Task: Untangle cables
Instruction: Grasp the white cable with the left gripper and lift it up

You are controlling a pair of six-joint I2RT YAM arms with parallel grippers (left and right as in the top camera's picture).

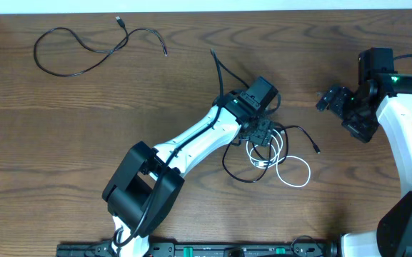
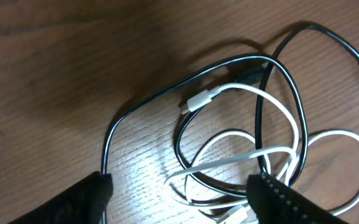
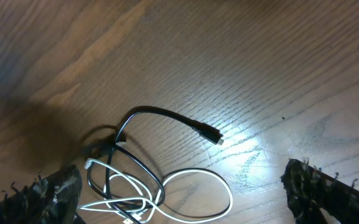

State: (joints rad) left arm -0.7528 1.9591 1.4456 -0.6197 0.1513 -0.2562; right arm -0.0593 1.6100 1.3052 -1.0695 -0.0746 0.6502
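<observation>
A tangle of one white cable [image 1: 295,173] and one black cable [image 1: 228,163] lies at the table's middle. A second black cable [image 1: 84,51] lies apart at the far left, untangled. My left gripper [image 1: 263,134] hovers right over the tangle with its jaws open. In the left wrist view its open fingers [image 2: 179,200] straddle the white loops [image 2: 272,102] and black loops [image 2: 167,90]. My right gripper [image 1: 336,100] is open and empty to the right of the tangle. In the right wrist view [image 3: 182,199] the tangle [image 3: 129,193] and a black plug end [image 3: 209,134] show.
One of the black cable's free ends lies within the tangle, one reaches out to the right [image 1: 315,148]. The wooden table [image 1: 191,93] runs to a white edge at the back. The arm bases stand along the front edge.
</observation>
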